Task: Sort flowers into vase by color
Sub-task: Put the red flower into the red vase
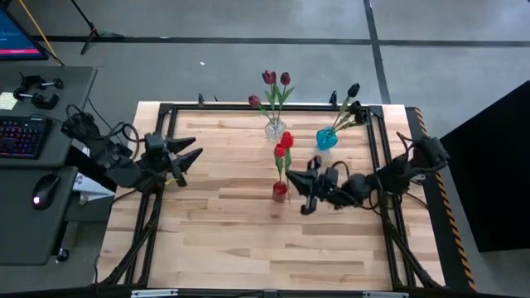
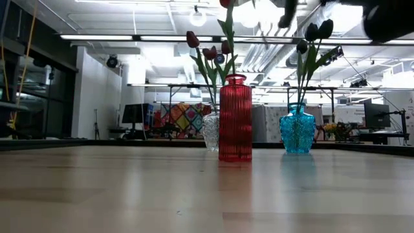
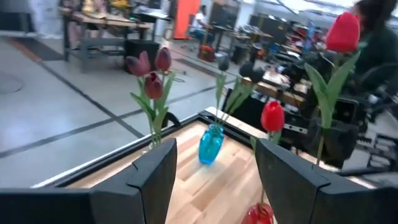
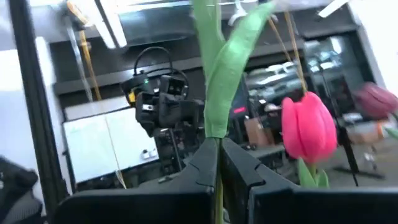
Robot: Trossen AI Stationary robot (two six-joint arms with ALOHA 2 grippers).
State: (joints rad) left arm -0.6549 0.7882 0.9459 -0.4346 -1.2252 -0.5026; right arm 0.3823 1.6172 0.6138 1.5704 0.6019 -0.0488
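Observation:
On the table stand three vases. The red vase (image 1: 280, 191) holds one red tulip (image 1: 279, 151). The clear vase (image 1: 275, 129) holds maroon tulips (image 1: 276, 79). The blue vase (image 1: 326, 139) holds near-black tulips (image 1: 353, 89). My right gripper (image 1: 291, 184) hovers just right of the red vase, shut on a second, taller red tulip (image 3: 343, 31). That tulip's lower end is hidden. My left gripper (image 1: 197, 146) stands open near the table's left edge with nothing between its fingers (image 3: 155, 171). My right gripper (image 4: 219, 146) pinches the red tulip's green stem (image 4: 214, 127) between its two fingers, where a long leaf (image 4: 233, 56) branches off. The fingers come level from the table's right side and lie across the stem. The tulip stands upright, its head well above the fingers.
A black frame (image 1: 248, 106) runs along the table's edges. A desk with a keyboard (image 1: 21, 136) and a mouse (image 1: 43, 190) stands left of the table. Bare wood (image 1: 248, 240) lies between the vases and the near edge.

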